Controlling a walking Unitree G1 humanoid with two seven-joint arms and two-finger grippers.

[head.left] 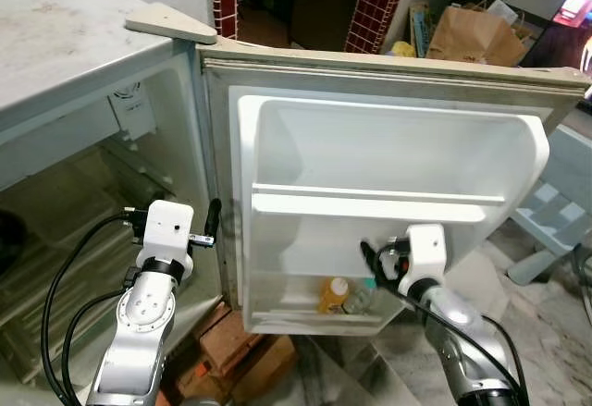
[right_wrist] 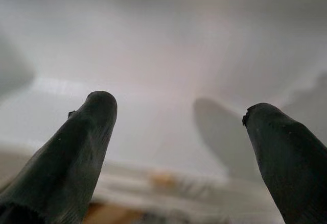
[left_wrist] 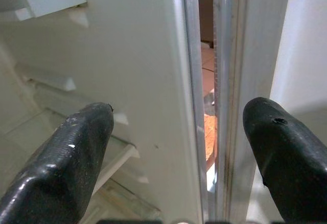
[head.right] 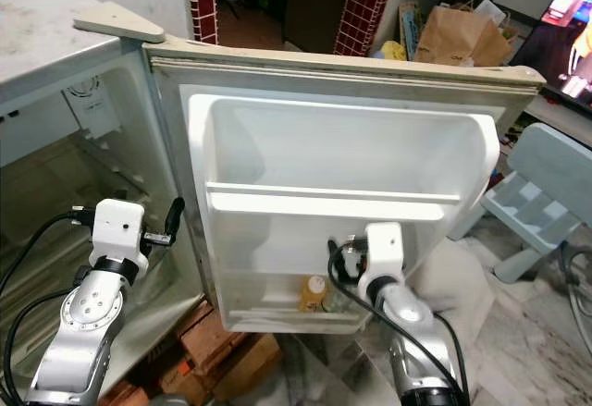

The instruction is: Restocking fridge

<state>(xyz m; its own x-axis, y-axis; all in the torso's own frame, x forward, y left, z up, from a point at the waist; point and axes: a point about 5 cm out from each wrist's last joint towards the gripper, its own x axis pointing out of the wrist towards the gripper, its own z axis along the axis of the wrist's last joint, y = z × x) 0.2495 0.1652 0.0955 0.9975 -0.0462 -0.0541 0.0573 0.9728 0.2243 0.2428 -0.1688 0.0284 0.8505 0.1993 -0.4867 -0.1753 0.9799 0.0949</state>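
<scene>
The fridge door [head.left: 388,147] stands swung wide open, its white inner side facing me. Its bottom door shelf [head.left: 305,318] holds an orange bottle [head.left: 334,295] with a white cap and a clear bottle [head.left: 361,297] beside it. My right gripper [head.left: 372,256] hovers just above those bottles, close to the door lining, open and empty; the right wrist view shows its fingertips [right_wrist: 76,147] spread before the white lining. My left gripper [head.left: 211,223] is open at the hinge side of the fridge body, its fingers [left_wrist: 76,152] straddling the gap between cabinet and door.
The fridge interior [head.left: 83,212] with glass shelves lies to my left under the grey fridge top [head.left: 55,27]. Cardboard boxes [head.left: 236,350] lie on the floor below the door. A brown paper bag [head.left: 476,34] and a pale blue chair [head.left: 564,203] are behind and right.
</scene>
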